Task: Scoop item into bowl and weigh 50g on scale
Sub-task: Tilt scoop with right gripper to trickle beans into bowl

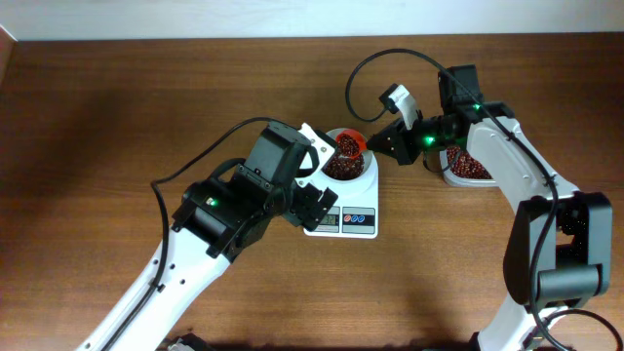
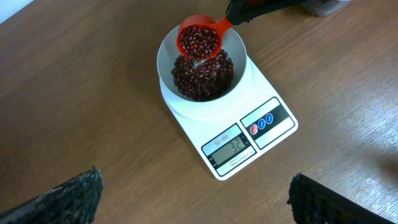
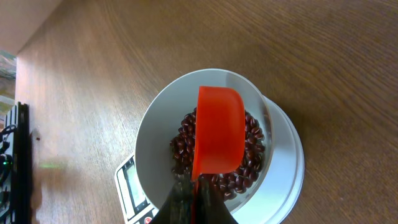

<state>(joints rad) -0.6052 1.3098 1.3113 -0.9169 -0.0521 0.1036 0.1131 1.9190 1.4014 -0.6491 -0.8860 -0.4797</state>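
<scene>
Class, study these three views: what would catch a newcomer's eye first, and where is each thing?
The red scoop, heaped with beans, is held by the right end effector over the white bowl. That bowl, part full of beans, sits on the white scale mid-table, whose display appears to read 32.

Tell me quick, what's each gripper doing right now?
Left gripper: open, holding nothing.
Right gripper: closed on the handle of the red scoop, which carries beans over the bowl.
</scene>
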